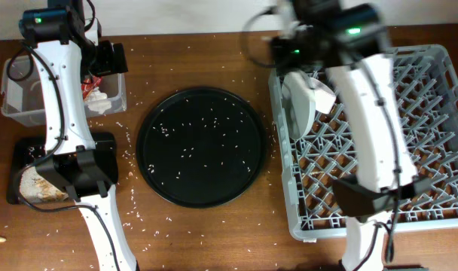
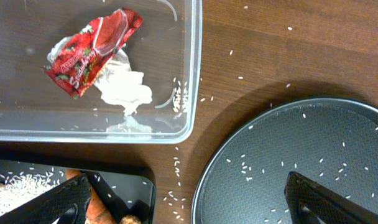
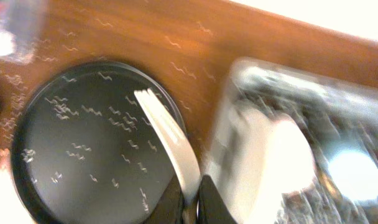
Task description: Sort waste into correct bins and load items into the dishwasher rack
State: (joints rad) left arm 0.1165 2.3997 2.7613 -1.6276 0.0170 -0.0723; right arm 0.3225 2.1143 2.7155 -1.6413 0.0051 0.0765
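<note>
My left gripper (image 2: 189, 205) is open and empty, hovering over the near corner of the clear tub (image 2: 192, 74); it also shows in the overhead view (image 1: 108, 56). The tub holds the red wrapper (image 2: 92, 50) and the white napkin (image 2: 124, 87). The flat black tray (image 2: 139, 180) holds the orange sausage piece (image 2: 99, 208) and rice. My right gripper (image 3: 192, 199) is shut on the white fork (image 3: 167, 134), near the left edge of the dishwasher rack (image 1: 440, 150). The bowl (image 1: 321, 94) stands in the rack. I cannot make out the cup.
The large round black tray (image 1: 201, 147), dotted with rice grains, lies between the bins and the rack. Loose rice is scattered on the brown table (image 1: 131, 218). The right wrist view is motion-blurred.
</note>
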